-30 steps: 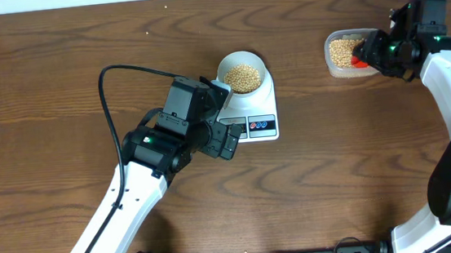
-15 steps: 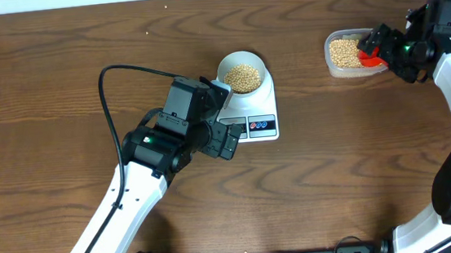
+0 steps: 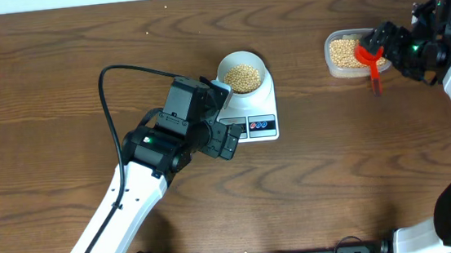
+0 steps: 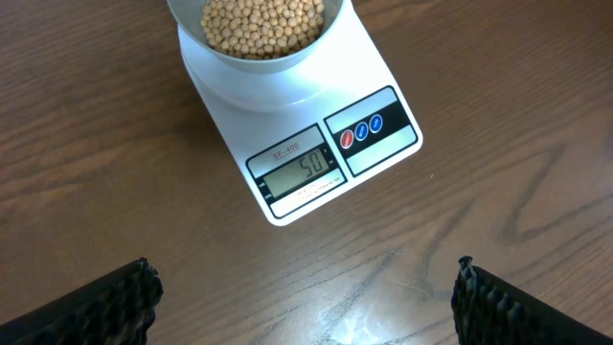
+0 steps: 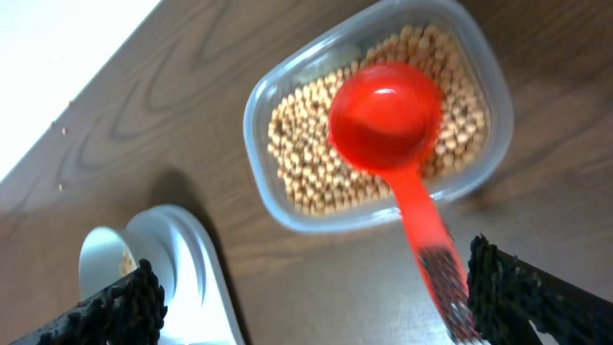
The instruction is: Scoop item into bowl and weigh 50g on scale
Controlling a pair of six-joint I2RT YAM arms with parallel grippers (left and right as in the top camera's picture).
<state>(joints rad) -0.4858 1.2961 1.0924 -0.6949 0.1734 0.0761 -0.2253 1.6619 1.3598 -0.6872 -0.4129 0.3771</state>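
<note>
The pale bowl (image 3: 242, 77) holds tan beans (image 4: 261, 24) and stands on the white scale (image 3: 258, 107). In the left wrist view the scale's display (image 4: 308, 167) reads 50. My left gripper (image 3: 225, 120) (image 4: 302, 283) hangs open just in front of the scale with nothing between its fingers. At the right, a red scoop (image 3: 367, 55) (image 5: 388, 120) rests head-down on the beans in a clear tub (image 3: 344, 55) (image 5: 287, 206), its handle sticking out over the rim. My right gripper (image 3: 388, 50) (image 5: 311, 278) is open beside that handle.
The wooden table (image 3: 81, 65) stretches bare to the left and along the front. A black cable (image 3: 108, 96) loops from the left arm. The table's far edge meets a white wall at the top. The right arm's white links run down the right side.
The right gripper has opened and let go of the red scoop, then drawn back to the right. The scoop's handle now hangs out over the tub's rim. The left arm has not moved.
</note>
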